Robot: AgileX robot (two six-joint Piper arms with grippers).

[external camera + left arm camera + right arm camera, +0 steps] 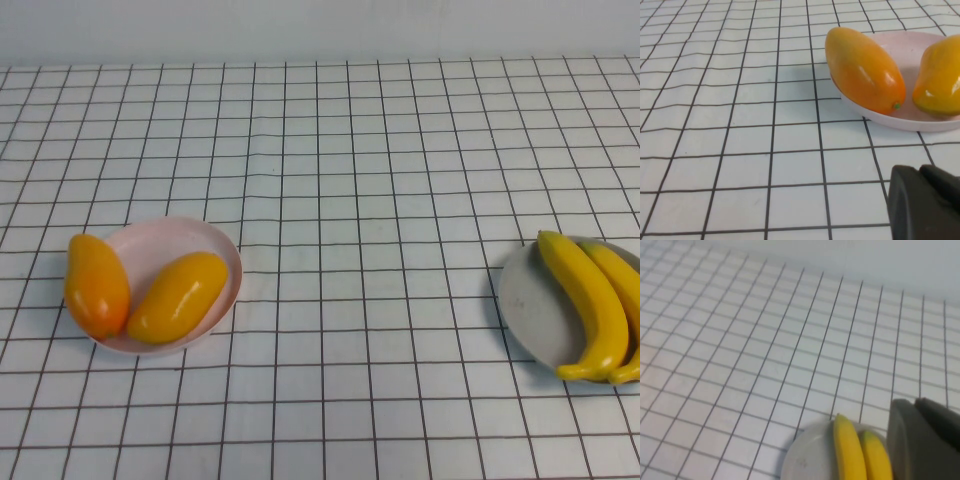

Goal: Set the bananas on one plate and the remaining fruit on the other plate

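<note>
The fingers of both the left gripper [925, 205] and the right gripper [925, 440] are closed and holding nothing. Two long yellow bananas [590, 305] are lying on the round grey plate [525, 300], and two plump orange oval fruits [140, 290] on the pale pink plate [225, 250], so the sorting is looking finished. Both arms are hanging back, outside the high view, above the checked counter [370, 200].

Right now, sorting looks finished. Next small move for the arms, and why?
Probably none beyond parking. Both bananas lie on the grey plate, both oval fruits on the pink plate. Left gripper sits shut near the pink plate; right gripper is shut, empty, above the bananas. I'd retract the right one.
</note>
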